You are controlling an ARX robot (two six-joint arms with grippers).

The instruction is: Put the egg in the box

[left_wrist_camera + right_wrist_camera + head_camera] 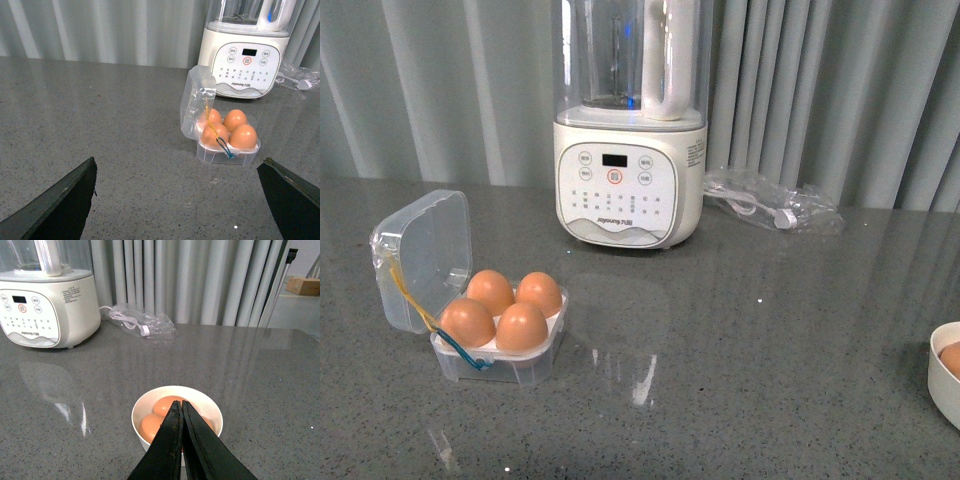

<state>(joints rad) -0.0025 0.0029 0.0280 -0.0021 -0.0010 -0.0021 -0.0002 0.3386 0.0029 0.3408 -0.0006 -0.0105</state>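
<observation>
A grey speckled table (pixel 740 350) runs back to pleated curtains (pixel 400 90), with a white blender (pixel 630 190) at 12 o'clock. At 8 o'clock the box (pixel 420 245) stands lid-up, the egg (pixel 522 327) seated among the four that fill its tray. My left end effector (pixel 178 161) is spread wide facing it; my right end effector (pixel 181 407) is pinched together on nothing, above the white bowl (pixel 200 399) of spare eggs (pixel 165 405) at 4 o'clock.

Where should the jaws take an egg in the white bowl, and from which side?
Grip the egg across its rounded sides, coming down from above: it sits below the bowl's rim beside another, so probably only its top is reachable.
</observation>
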